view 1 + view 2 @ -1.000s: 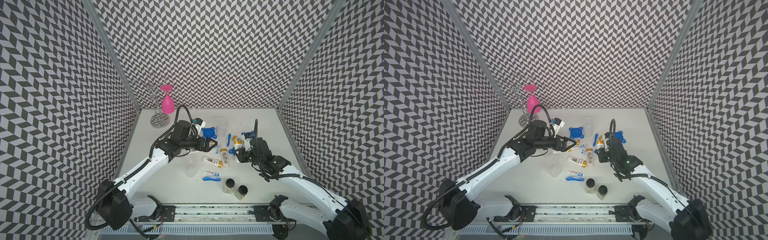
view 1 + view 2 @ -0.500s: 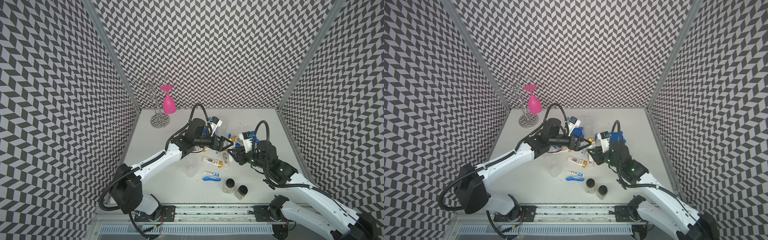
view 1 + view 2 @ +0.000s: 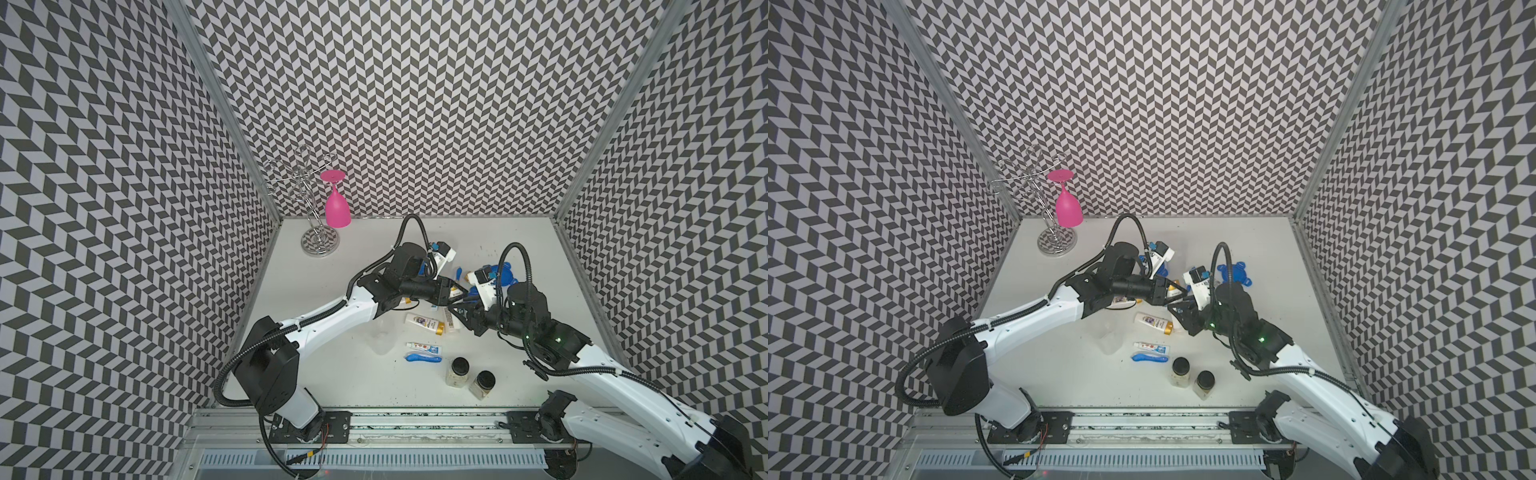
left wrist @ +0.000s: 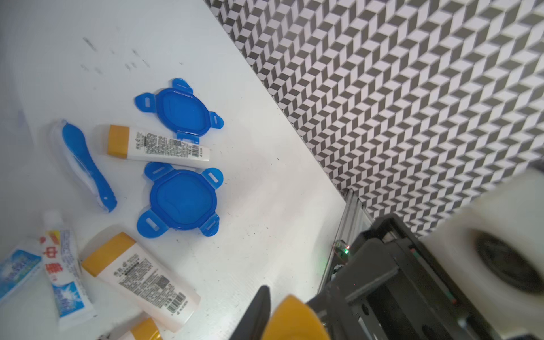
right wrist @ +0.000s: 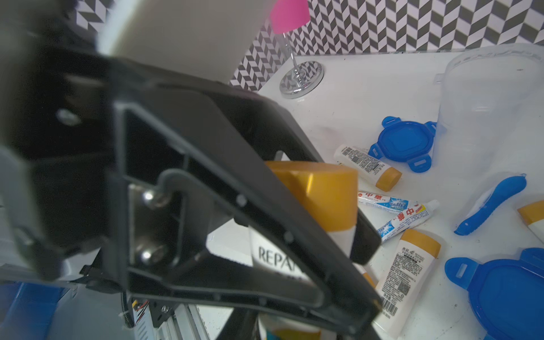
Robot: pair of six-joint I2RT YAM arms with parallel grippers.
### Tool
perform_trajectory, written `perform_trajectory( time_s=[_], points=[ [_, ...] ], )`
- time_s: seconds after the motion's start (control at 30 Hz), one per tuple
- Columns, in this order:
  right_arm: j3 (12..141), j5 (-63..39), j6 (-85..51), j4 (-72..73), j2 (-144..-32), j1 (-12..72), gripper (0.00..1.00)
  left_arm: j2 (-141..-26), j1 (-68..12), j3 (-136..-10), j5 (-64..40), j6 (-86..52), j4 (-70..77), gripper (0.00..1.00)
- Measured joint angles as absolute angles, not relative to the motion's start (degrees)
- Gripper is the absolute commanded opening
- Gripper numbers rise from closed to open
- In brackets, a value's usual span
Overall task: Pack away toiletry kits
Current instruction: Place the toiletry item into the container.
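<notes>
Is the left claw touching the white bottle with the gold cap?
Touching. In the right wrist view, black fingers of the left claw squeeze the gold cap of the white plastic bottle.

- white plastic bottle with gold cap (image 5: 321,194): cap smooth with a satin metallic sheen; body smooth, printed.
- blue four-tab plastic lid (image 4: 182,200): smooth, semi-gloss, tabs slightly translucent.
- tall clear plastic tub (image 5: 482,112): transparent, smooth, faintly cloudy.
- thin white-blue toothpaste tube (image 5: 407,217): glossy printed film.
- blue plastic toothbrush (image 4: 89,167): smooth, in a clear crinkled wrapper.
- white tabletop (image 4: 265,206): matt, scuffed, dark specks.
- chrome wire rack (image 3: 320,243): polished metal, mirror-bright base.
- pink wine glass (image 3: 337,210): opaque, smooth, soft sheen.
- black-capped clear jars (image 3: 459,365): matt caps, grainy beige contents.
</notes>
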State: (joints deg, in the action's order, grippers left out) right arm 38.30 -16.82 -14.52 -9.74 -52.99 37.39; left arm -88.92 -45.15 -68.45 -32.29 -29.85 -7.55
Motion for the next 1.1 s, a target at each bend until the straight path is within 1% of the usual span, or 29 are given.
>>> perform_trajectory(
  time_s=[0.03, 0.07, 0.1, 0.13, 0.17, 0.2, 0.3, 0.47, 0.53, 0.7, 0.8, 0.93, 1.1],
  points=[
    [38.3, -16.86, -14.28, -9.37, -53.21, 37.43, 0.45, -88.31, -45.28, -68.42, -31.51, -29.71, -8.01, 0.0],
    [38.33, -16.82, -14.26, -8.82, -53.32, 37.47, 0.68, -87.64, -45.34, -68.38, -30.92, -29.61, -8.51, 0.0],
    [38.7, -16.71, -13.98, -8.32, -53.67, 37.69, 0.84, -86.61, -45.34, -68.27, -30.13, -29.41, -9.32, 0.0],
    [39.24, -16.49, -13.76, -8.19, -54.06, 37.71, 0.94, -85.23, -45.34, -68.03, -28.91, -29.15, -10.39, 0.0],
    [39.94, -16.34, -13.45, -8.14, -54.52, 37.71, 0.98, -83.7, -45.34, -67.77, -27.55, -28.77, -11.66, 0.0],
    [40.95, -15.97, -13.04, -8.1, -55.24, 37.71, 0.99, -81.84, -45.32, -67.42, -25.91, -28.36, -12.88, 0.0],
    [44.07, -16.27, -12.34, -7.44, -57.69, 37.91, 1.0, -74.83, -44.95, -66.06, -18.76, -27.49, -16.49, 0.0],
    [48.07, -14.31, -11.57, -7.99, -63.13, 38.0, 0.93, -62.76, -44.23, -61.52, -4.99, -26.44, -21.96, 0.0],
    [50.02, -13.47, -11.11, -9.87, -67.7, 37.74, 0.91, -59.29, -44.21, -59.46, 0.78, -26.41, -23.27, 0.0],
    [55.53, -10.81, -10.94, -18.33, -79.77, 37.69, 0.88, -54.35, -44.21, -53.32, 11.31, -26.74, -25.15, 0.0],
    [56.82, -8.75, -12.03, -22.9, -83.92, 37.69, 0.87, -52.07, -44.21, -50.24, 15.94, -26.79, -25.82, 0.0],
    [57.1, -6.72, -13.47, -27.86, -86.5, 37.67, 0.84, -49.98, -44.21, -47.81, 20.18, -26.63, -25.8, 0.0],
    [57.06, -4.93, -14.74, -31.29, -88.9, 37.58, 0.78, -49.8, -44.21, -46.11, 22.31, -26.59, -24.56, 0.0]
  ],
)
